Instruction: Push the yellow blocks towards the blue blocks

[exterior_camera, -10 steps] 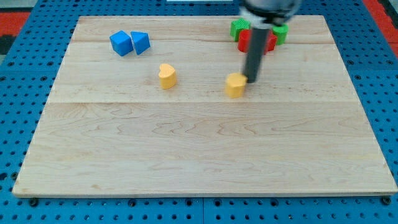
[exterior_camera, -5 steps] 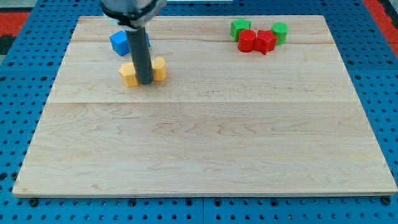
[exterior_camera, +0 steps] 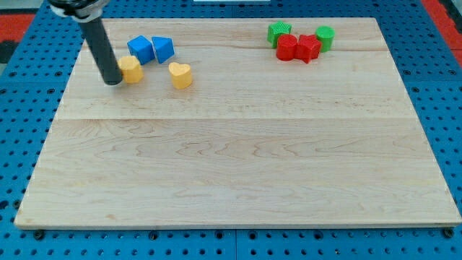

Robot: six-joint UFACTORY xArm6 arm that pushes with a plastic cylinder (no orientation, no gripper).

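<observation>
Two blue blocks sit near the view's top left: a blue cube (exterior_camera: pixel 141 49) and a blue wedge-like block (exterior_camera: pixel 163 49) touching it. A yellow block (exterior_camera: pixel 131 69) lies just below the blue cube, nearly touching it. A yellow heart-shaped block (exterior_camera: pixel 180 74) lies below and right of the blue wedge, a small gap apart. My tip (exterior_camera: pixel 112 81) rests on the board against the left side of the yellow block; the dark rod rises up and left from it.
Two green blocks (exterior_camera: pixel 279 32) (exterior_camera: pixel 325 36) and two red blocks (exterior_camera: pixel 287 48) (exterior_camera: pixel 308 48) cluster at the view's top right. The wooden board (exterior_camera: pixel 238 166) lies on a blue pegboard surface.
My tip moved from between the two yellow blocks to the view's left. Both yellow blocks have shifted up and left, closer to the blue blocks.
</observation>
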